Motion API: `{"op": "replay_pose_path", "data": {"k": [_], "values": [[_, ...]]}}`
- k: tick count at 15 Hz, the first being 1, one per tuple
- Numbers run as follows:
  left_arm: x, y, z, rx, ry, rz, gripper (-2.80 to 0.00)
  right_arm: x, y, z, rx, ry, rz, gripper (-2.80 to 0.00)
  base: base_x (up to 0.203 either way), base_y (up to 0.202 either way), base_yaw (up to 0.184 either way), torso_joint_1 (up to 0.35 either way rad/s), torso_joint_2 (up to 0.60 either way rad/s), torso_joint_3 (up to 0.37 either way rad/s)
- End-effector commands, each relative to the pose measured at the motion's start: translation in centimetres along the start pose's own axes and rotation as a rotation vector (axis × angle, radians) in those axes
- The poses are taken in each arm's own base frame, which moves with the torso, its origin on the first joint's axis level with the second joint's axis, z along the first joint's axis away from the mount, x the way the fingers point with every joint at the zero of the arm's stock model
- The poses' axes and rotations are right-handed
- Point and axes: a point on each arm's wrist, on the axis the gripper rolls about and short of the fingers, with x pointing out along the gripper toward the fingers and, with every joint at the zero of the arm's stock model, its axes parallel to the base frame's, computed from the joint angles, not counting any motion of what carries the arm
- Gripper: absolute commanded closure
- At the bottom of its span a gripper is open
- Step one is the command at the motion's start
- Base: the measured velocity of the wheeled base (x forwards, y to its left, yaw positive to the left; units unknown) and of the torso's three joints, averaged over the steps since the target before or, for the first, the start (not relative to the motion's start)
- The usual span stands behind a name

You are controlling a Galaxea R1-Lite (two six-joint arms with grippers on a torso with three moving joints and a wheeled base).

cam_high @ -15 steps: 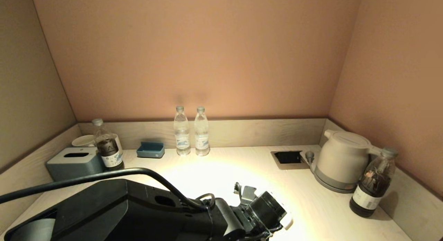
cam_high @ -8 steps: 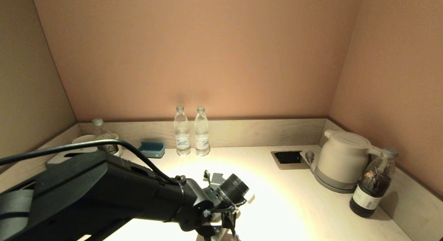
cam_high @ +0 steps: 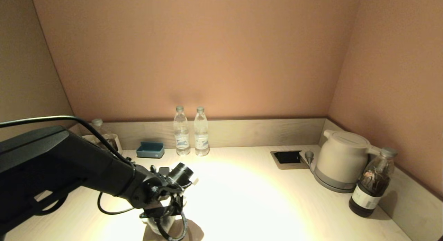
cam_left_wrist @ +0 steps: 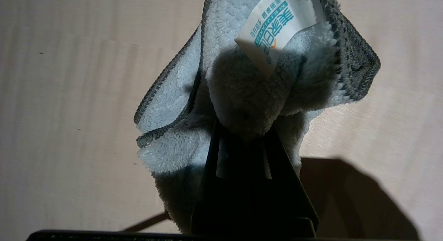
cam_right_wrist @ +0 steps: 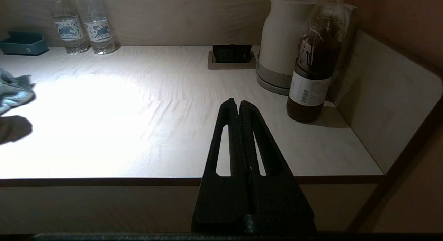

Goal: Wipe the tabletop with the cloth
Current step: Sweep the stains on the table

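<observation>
Left claw (cam_left_wrist: 242, 130) swept leftward across tabletop (cam_high: 263, 199), clenched on cloth (cam_left_wrist: 242, 88)

I read teal Chinese characters and a line of small Latin capitals, too tilted to spell out, on the small white sewn-in tag (cam_left_wrist: 277, 24) of the soft light-blue terry cloth (cam_left_wrist: 238, 95). The two clear plastic water bottles (cam_right_wrist: 83, 21) carry blue-and-white pictorial labels, no legible words. The dark brown drink bottle (cam_right_wrist: 311, 64) shows a white label with a barcode; digits unreadable.
</observation>
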Motion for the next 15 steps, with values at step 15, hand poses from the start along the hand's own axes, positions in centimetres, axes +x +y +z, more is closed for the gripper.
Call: {"op": "replay_pose_path", "data": {"k": [15], "values": [[-0.5,6.0,-1.8,-0.159,0.005,0.175,0.00,0.0,0.0,0.0,0.000,0.000,0.001,0.00,0.000,0.000,0.000,0.000,0.00,0.000]]}}
